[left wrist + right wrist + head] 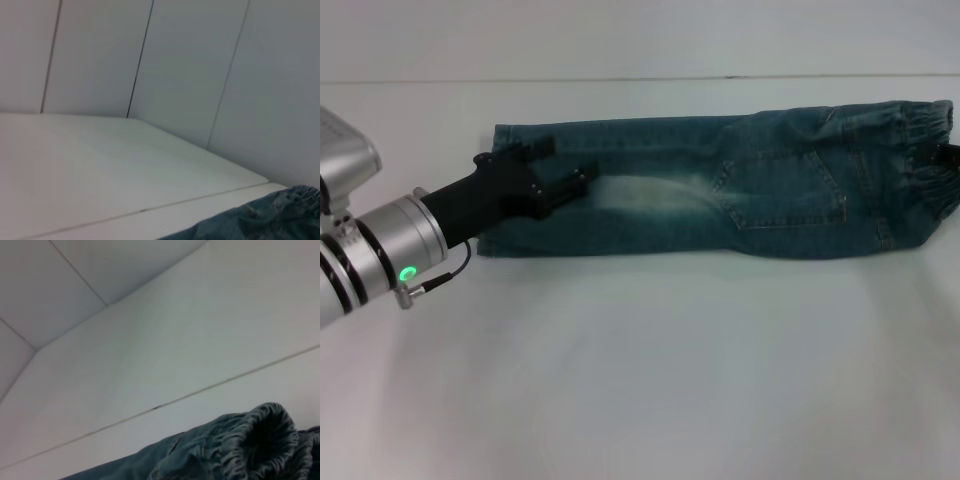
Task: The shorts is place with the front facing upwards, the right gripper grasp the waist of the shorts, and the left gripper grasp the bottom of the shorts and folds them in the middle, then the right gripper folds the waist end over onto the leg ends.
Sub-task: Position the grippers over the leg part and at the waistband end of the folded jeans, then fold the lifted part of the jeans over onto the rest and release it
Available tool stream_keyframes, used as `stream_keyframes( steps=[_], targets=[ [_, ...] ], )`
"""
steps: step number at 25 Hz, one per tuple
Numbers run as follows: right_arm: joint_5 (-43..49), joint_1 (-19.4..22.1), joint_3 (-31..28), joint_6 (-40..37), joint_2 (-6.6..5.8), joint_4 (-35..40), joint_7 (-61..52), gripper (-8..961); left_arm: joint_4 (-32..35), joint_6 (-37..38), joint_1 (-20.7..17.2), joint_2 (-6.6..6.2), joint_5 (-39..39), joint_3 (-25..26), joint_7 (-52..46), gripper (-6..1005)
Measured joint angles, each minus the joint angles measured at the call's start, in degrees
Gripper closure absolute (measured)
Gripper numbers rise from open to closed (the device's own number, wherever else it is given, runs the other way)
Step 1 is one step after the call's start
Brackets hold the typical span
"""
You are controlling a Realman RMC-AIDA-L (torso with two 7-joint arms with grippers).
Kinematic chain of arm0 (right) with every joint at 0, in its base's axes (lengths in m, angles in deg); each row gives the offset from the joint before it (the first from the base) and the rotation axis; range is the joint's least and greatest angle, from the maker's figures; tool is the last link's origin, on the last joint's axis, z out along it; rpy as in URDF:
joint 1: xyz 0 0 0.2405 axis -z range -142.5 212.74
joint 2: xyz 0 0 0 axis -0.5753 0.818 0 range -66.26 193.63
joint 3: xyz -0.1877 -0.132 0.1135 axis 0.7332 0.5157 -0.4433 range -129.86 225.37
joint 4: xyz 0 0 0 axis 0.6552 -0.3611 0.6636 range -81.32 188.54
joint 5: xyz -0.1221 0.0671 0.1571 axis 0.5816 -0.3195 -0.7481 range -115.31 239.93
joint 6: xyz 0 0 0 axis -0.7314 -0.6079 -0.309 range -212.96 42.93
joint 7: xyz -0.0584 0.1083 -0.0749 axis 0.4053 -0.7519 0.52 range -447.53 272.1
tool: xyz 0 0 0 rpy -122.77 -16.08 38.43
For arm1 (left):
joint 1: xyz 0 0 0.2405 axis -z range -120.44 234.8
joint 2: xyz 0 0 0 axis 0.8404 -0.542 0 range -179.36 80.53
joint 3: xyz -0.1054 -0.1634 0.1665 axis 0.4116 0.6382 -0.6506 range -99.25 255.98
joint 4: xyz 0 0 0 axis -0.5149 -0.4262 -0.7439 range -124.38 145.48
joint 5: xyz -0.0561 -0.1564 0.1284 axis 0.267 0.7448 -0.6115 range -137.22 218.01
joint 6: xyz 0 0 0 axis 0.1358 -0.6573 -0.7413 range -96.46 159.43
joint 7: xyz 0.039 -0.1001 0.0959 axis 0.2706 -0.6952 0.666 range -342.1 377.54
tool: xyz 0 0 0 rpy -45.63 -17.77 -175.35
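Note:
The blue-green denim shorts (720,190) lie folded lengthwise into a long strip across the white table. The gathered waist (925,125) is at the right end and the leg hems, the bottom of the shorts (492,190), are at the left end. My left gripper (568,162), with its silver wrist and green light, lies over the leg end, fingers spread apart above the denim. Only a dark sliver of my right gripper (952,165) shows at the waist, at the picture's right edge. The puckered waist (265,440) sits close in the right wrist view. A corner of the denim shorts (260,220) appears in the left wrist view.
The white table (640,380) stretches wide in front of the shorts. More white tabletop continues just behind them, past a seam.

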Motion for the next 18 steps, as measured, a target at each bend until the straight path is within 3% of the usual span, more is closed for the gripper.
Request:
stream_keyframes(
  steps=[6, 9, 13, 18],
  targets=[
    [0.0, 0.6, -1.0, -5.5, 0.22, 2.7, -1.2, 827, -13.1, 1.4, 1.7, 0.02, 13.3, 0.4, 22.6, 251],
    [0.0, 0.7, -1.2, -8.6, 0.58, 5.5, -3.2, 844, -21.6, 1.4, 4.1, 0.01, 17.5, 1.9, 38.7, 298],
    [0.0, 1.2, -1.3, -13.9, 1.24, 11.4, -7.7, 852, -33.4, -2.6, 8.1, 0.01, 19.4, 11.7, 58.5, 414],
    [-2.9, 1.3, -2.3, -21.9, 1.57, 16.8, -13.0, 843, -39.7, -10.8, 10.3, 0.0, 18.8, 21.5, 68.1, 635]
  ],
)
